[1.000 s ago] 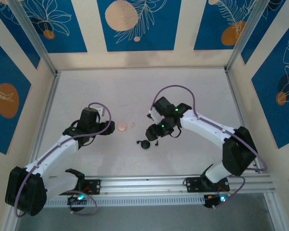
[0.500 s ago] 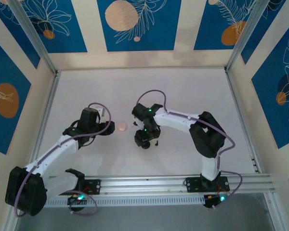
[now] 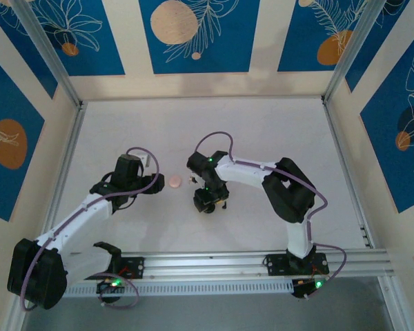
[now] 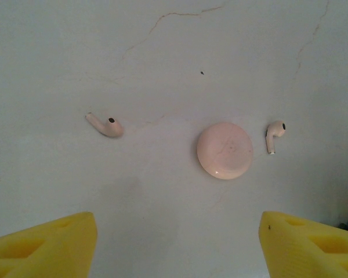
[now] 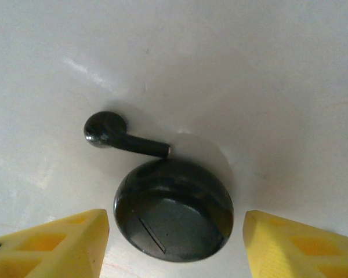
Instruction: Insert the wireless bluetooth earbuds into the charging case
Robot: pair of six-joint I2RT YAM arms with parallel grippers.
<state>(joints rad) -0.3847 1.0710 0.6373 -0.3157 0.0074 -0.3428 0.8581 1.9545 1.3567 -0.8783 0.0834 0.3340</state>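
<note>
Wide right jaws above black charging case point(image 5: 173, 209) near tabletop point(image 3: 276, 138) middle, black earbud point(image 5: 124, 136) just beside it, wide left jaws above pink case point(image 4: 224, 150), pale earbud point(image 4: 274, 134) and second pale earbud point(image 4: 106, 125) flanking it.

soft, even light — mild glare, slight blur in wrist views

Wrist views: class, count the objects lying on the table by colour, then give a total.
Pale pink: 3 (pink earbud, second pink earbud, pink disc)
Black: 2 (black earbud, black disc)
Total: 5
</note>
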